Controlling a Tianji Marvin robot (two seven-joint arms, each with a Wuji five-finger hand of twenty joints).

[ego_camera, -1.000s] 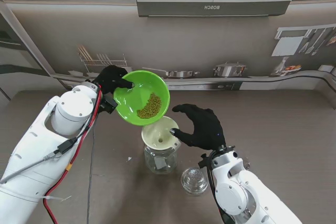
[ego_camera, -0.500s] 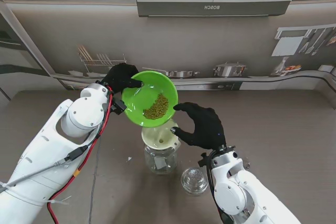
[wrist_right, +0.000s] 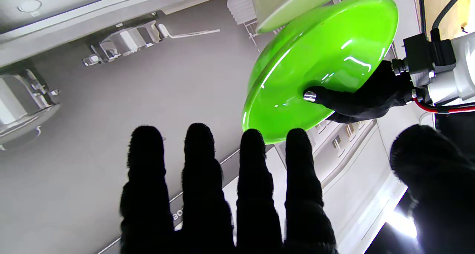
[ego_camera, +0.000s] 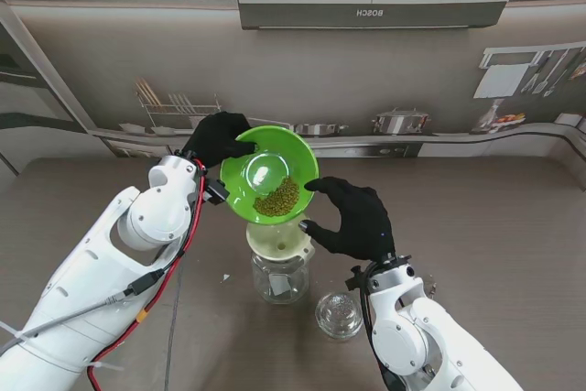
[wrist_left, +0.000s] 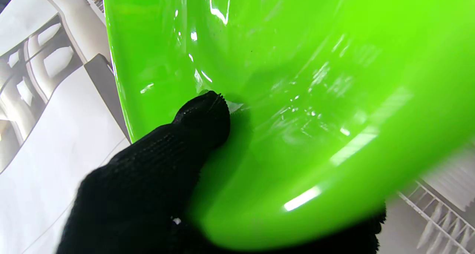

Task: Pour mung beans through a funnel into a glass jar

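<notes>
1. Our left hand (ego_camera: 218, 137) grips the green bowl (ego_camera: 269, 174) by its far-left rim, thumb inside and fingers under the base; the left wrist view confirms the thumb (wrist_left: 202, 116) pressed on the glossy inner wall.
2. The mung beans (ego_camera: 280, 197) lie heaped against the bowl's low, near-right side. The bowl is tilted toward us and to the right, its low lip hanging just over the far edge of the funnel (ego_camera: 279, 239).
3. The cream funnel sits in the mouth of the glass jar (ego_camera: 278, 278), which stands upright on the bench (ego_camera: 494, 217) near the middle. We cannot tell whether any beans are in the jar yet.
4. Our right hand (ego_camera: 355, 218) holds nothing; its fingers are spread and curved beside the funnel's right rim. Whether a fingertip touches the rim is not clear. The right wrist view shows the four fingers (wrist_right: 200, 180) apart, with the bowl beyond them.
5. A glass lid (ego_camera: 339, 315) rests on the bench just near and right of the jar.
6. Governing relation: the pour line runs from the beans down over the low lip into the funnel directly beneath it. In our judgement, further tilt by the left hand decides the flow; too quick a tilt may send beans over the funnel's rim.
</notes>
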